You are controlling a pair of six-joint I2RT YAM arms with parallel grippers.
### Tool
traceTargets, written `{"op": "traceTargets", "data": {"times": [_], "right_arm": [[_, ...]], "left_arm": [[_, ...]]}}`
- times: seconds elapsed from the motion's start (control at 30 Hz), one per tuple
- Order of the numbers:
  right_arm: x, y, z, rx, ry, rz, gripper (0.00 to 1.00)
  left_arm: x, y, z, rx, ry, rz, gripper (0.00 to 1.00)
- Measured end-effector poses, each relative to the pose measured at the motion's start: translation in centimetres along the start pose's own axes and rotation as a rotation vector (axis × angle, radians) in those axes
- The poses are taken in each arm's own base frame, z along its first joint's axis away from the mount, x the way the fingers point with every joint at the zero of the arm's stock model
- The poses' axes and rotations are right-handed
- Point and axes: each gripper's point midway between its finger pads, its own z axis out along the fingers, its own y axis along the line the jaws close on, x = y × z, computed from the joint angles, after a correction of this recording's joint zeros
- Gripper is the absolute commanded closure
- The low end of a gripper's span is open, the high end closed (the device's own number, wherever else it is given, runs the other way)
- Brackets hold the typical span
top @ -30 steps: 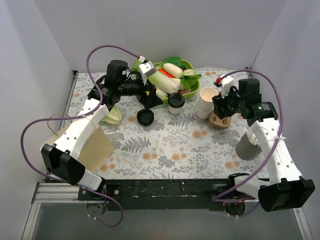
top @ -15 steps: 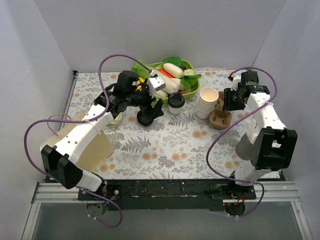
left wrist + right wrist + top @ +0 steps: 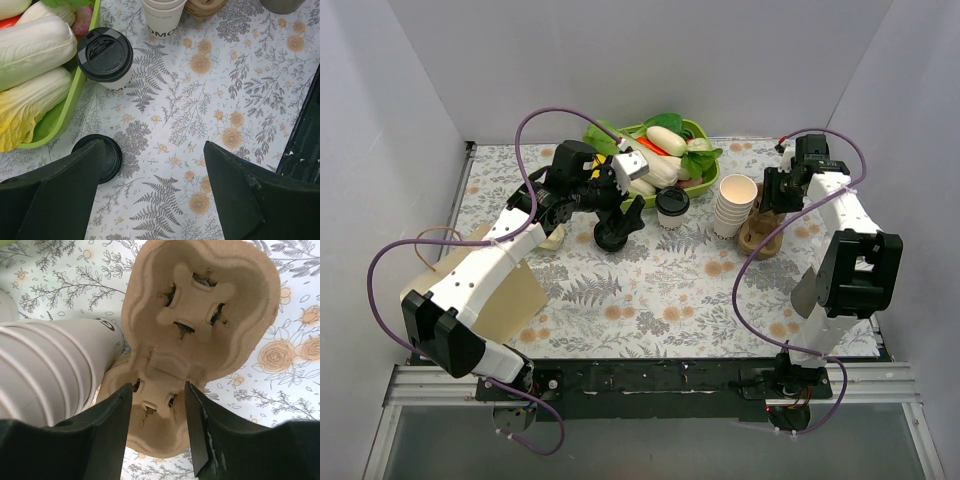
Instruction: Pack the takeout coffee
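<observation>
The takeout coffee (image 3: pixel 671 204) (image 3: pixel 105 55), a cream cup with a black lid, stands upright just in front of the green tray (image 3: pixel 60 125). My left gripper (image 3: pixel 623 218) (image 3: pixel 155 190) hangs open to its left over the tablecloth, nothing between its fingers. A loose black lid (image 3: pixel 610 238) (image 3: pixel 102 157) lies partly behind its left finger (image 3: pixel 55 195). My right gripper (image 3: pixel 767 205) (image 3: pixel 157 435) is open over the near cell of a brown pulp cup carrier (image 3: pixel 760 232) (image 3: pixel 200 325); the carrier is wider than the gap between the fingers.
A stack of lidless cream cups (image 3: pixel 734 205) (image 3: pixel 50 370) stands against the carrier's left side. The green tray (image 3: pixel 698 130) holds cabbages and other vegetables. A brown paper bag (image 3: pixel 505 285) lies at the left and a grey cylinder (image 3: pixel 810 295) at the right.
My right arm has swung back and inward, its wrist now above the carrier. My left gripper has moved lower, toward the loose lid. The coffee has not moved.
</observation>
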Motion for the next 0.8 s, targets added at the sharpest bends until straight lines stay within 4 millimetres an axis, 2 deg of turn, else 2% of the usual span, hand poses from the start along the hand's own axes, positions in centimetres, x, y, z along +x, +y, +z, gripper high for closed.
{"op": "traceTargets", "data": {"times": [0.17,0.47,0.8], "right_arm": [[0.8,-0.1,1.3,0.0,0.04,0.049,0.44],[1.0,-0.6,1.7,0.037,0.05,0.096,0.43],[1.8,-1.0,3.0,0.063,0.089,0.119,0.44]], "left_arm": [[0.0,0.0,0.0,-0.001,0.001,-0.001,0.19],[0.0,0.1,0.0,-0.002,0.001,-0.001,0.18],[0.1,0.3,0.0,-0.01,0.003,-0.007,0.18]]}}
